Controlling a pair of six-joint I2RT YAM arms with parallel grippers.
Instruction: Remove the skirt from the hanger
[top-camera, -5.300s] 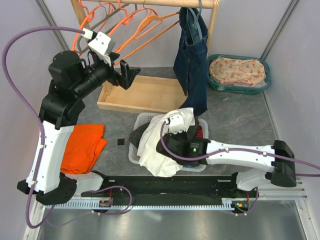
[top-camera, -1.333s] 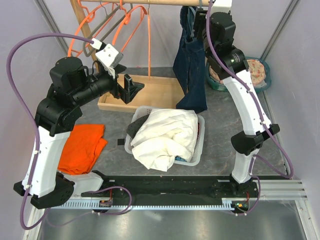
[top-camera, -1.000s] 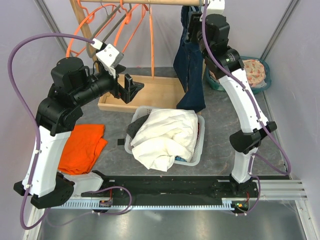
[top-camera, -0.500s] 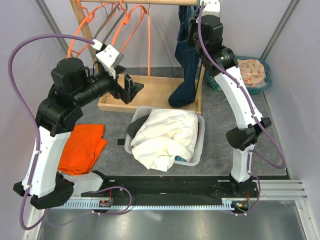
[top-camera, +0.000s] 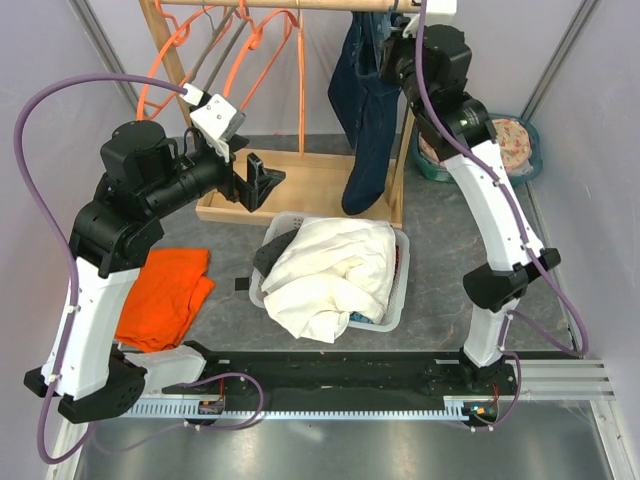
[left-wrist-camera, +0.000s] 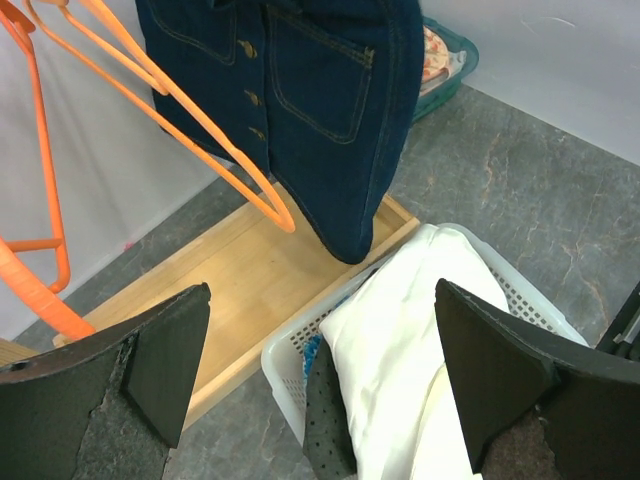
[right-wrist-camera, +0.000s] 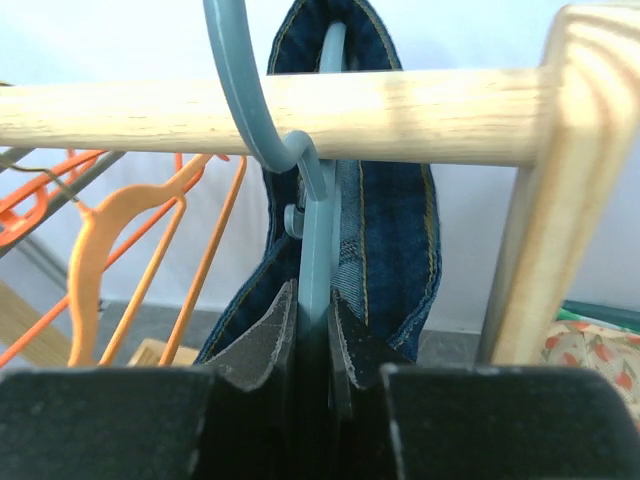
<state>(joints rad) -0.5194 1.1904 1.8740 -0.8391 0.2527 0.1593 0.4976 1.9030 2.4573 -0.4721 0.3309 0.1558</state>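
A dark blue denim skirt (top-camera: 365, 110) hangs from a grey-blue hanger (right-wrist-camera: 312, 240) hooked over the wooden rail (right-wrist-camera: 330, 115). It also shows in the left wrist view (left-wrist-camera: 310, 100), buttons and pocket facing me. My right gripper (right-wrist-camera: 312, 325) is high at the rail (top-camera: 300, 5) and shut on the hanger's neck, the skirt's waistband just behind its fingers. My left gripper (left-wrist-camera: 320, 370) is open and empty, held in the air left of the skirt, above the wooden tray (left-wrist-camera: 240, 290) and the white basket (left-wrist-camera: 290, 350).
Several orange hangers (top-camera: 250, 50) hang on the rail's left part. A white laundry basket (top-camera: 400, 285) holds a cream cloth (top-camera: 330, 270). An orange garment (top-camera: 165, 295) lies at the left. A teal basket (top-camera: 520, 135) with patterned cloth stands back right. A rack post (right-wrist-camera: 555, 190) is right of the hanger.
The right arm rose from the basket to the rail and closed on the hanger. The skirt has swung left. The left arm has hardly moved.
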